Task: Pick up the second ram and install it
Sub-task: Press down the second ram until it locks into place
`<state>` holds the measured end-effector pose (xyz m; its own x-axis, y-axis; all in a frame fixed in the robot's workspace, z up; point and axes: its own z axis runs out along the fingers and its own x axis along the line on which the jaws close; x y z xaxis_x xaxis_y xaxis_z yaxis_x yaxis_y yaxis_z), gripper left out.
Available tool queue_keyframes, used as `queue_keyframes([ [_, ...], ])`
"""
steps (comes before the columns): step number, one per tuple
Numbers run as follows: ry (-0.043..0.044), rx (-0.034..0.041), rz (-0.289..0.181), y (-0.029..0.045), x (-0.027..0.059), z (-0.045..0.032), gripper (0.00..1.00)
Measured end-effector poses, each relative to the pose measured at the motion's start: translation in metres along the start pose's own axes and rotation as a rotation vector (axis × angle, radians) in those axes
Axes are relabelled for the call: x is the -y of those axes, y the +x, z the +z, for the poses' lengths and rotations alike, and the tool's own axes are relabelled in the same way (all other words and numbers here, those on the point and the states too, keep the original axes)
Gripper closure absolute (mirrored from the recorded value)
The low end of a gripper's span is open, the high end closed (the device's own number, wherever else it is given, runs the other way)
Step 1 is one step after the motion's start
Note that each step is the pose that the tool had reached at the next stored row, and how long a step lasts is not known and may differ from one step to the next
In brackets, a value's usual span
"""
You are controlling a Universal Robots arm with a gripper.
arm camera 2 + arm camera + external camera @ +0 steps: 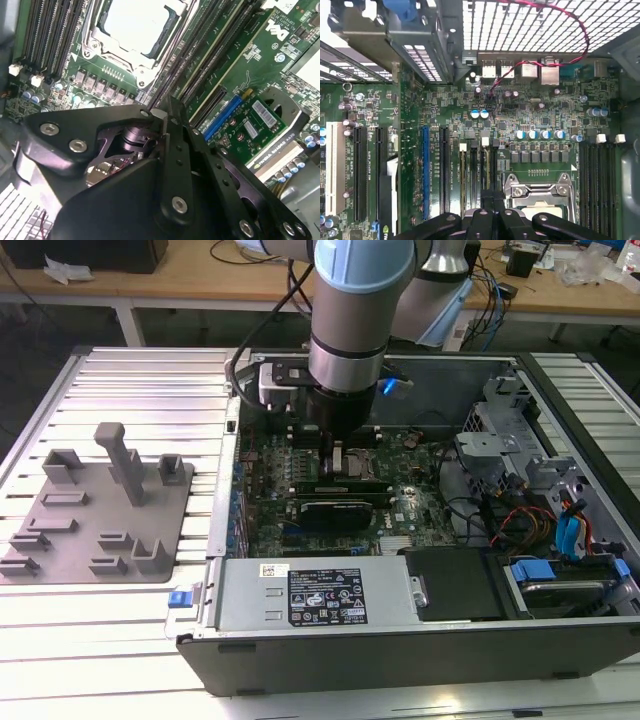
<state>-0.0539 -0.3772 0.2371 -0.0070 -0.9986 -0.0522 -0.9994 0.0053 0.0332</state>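
Second ram: you could not make it out for certain at that moment, neither as a green stick on its own nor clearly in the hand (162,122). The two black fingers (176,150) were drawn together until they met or all but met. A thin pale sliver showed at their tips, but that was not a stick held between them. Judging from that narrow closure, the hand was set either for gripping something as thin as a memory board or for pressing down on one; which of the two, I cannot tell.

Directly beneath the hand lay the bank of long black memory slots (476,170), with their white end latches (485,141) just beyond the fingertips. The hand hung upright and square over these slots, probably because a stick goes in only when pushed straight down along a slot's length. Just beside the hand on one side sat the CPU socket (135,30), with a further bank of slots (597,175) past it. On the other side of the hand stood the graphics card (260,125), near but apart from it.

Farther out, the open computer case (400,650) lay flat on the table (150,370), which kept the motherboard facing up toward the arm. Well away from the hand, outside the case, rested the grey parts fixture (100,510).
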Motion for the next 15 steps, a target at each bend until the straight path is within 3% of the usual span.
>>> queue_keyframes([
  [15,0.0002,-0.0002,0.0,0.0004,-0.0001,0.0081,0.92],
])
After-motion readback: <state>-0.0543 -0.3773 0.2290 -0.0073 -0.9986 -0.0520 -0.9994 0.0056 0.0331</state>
